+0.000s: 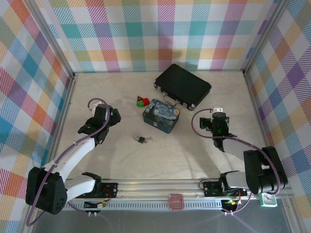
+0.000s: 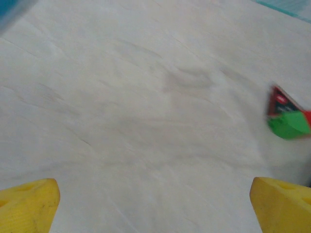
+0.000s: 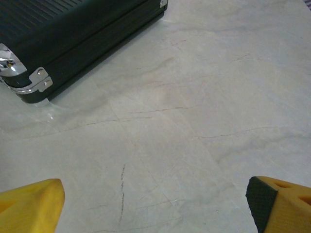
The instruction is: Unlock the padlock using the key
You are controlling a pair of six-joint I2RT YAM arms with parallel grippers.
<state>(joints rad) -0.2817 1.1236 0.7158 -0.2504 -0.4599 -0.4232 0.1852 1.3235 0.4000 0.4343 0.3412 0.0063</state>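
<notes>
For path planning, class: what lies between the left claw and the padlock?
Bare table only, seen in the top view, separates left claw from padlock.

Stretched out toward 10 o'clock with the left gripper (image 1: 103,115), yellow fingers (image 2: 29,204) wide apart, holding nothing. Toward 2 o'clock with the right gripper (image 1: 217,114), spread wide too, empty.

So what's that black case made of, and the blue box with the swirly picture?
The black briefcase looks like matte hard plastic or coated metal, since fine ridges run along its side. Its silver fittings gleam like polished metal. The blue tin is probably painted sheet metal with a printed swirly night-sky picture, but it's too small here to be sure.
</notes>
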